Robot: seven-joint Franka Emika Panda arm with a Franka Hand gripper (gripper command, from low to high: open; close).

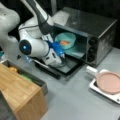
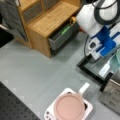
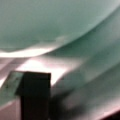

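Gripper [image 1: 62, 58], jaw state unclear, at rim of round teal bowl [image 1: 65, 40] in boxy metal oven [image 1: 100, 27].

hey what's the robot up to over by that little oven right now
The arm's pincer is down at the open door of the toaster oven, at the rim of a teal bowl with something orange inside, sitting on the oven's tray. A pink pan rests on a white hotplate in both front views.
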